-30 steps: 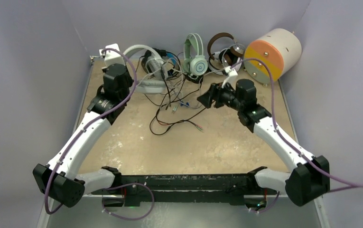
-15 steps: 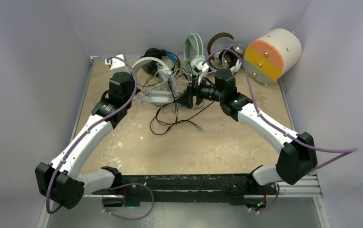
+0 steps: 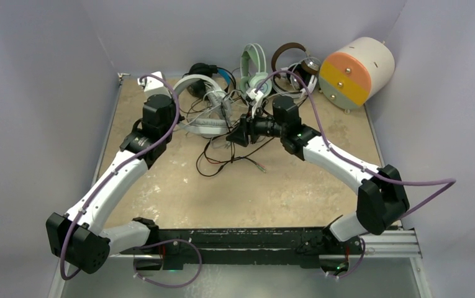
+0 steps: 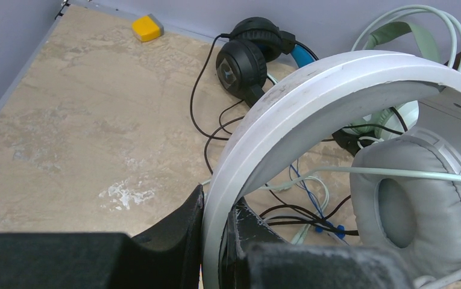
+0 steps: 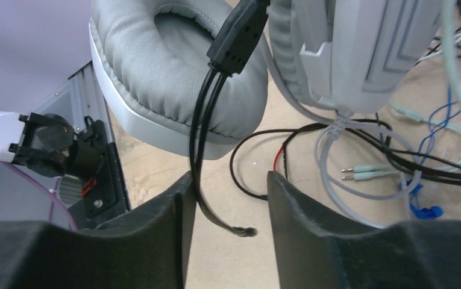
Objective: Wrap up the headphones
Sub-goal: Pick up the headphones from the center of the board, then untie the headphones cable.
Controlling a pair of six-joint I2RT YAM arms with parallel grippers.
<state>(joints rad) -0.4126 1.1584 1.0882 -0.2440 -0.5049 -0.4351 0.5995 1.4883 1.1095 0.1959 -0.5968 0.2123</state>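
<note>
L gripper (image 4: 216, 224): clamped on the white headband of the white-grey headset (image 4: 312, 90); headset tilted, grey ear pad to the right.
R gripper (image 5: 225, 201): jaws partway apart, nothing pinched; black cable (image 5: 200, 150) hangs btwn the fingers, touching one of them, just under the grey ear pads.
Other headsets: mint-green headset (image 3: 254, 65), brown headset (image 3: 287, 53), black headset (image 3: 205, 71) w/ blue band, all along the back wall.
Cable tangle (image 3: 235, 152): loose on table (image 3: 284, 186), mid-back.
Misc: cream cylinder (image 3: 359, 68) back right; yellow block (image 4: 147, 27) back left.
</note>
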